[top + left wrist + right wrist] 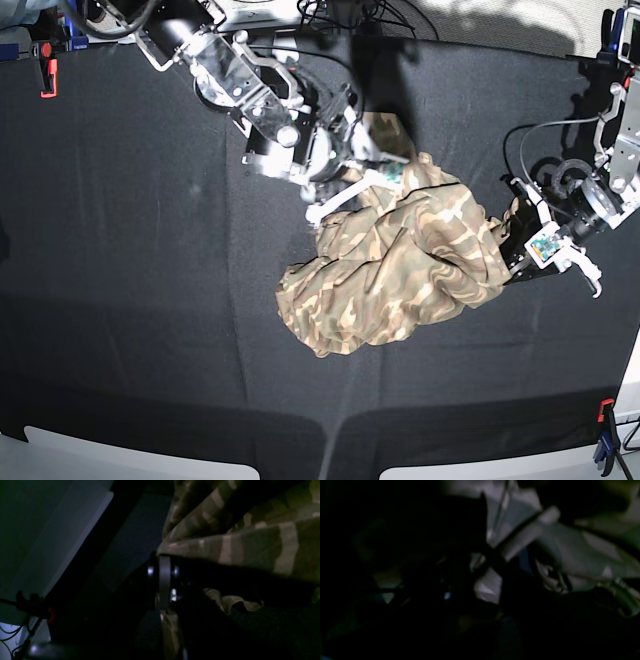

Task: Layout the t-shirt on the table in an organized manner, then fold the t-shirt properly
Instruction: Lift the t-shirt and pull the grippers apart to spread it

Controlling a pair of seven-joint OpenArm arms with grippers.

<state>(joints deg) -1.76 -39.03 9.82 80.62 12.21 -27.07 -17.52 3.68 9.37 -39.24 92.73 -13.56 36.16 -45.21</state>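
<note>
The t-shirt (pixel 400 265) lies bunched mid-bench (pixel 130 260), its right edge pinched in the closed left pincer (pixel 163 555), while the right pincer (pixel 345 185), its opening unclear, crowds the shirt's top, so a pull could drag the heap instead of spreading it.

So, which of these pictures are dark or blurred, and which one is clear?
Base view: evenly lit and sharp, the t-shirt plain on the table. Left wrist view: dim, but the camouflage cloth is readable. Right wrist view: very dark and blurred; little can be told.
</note>
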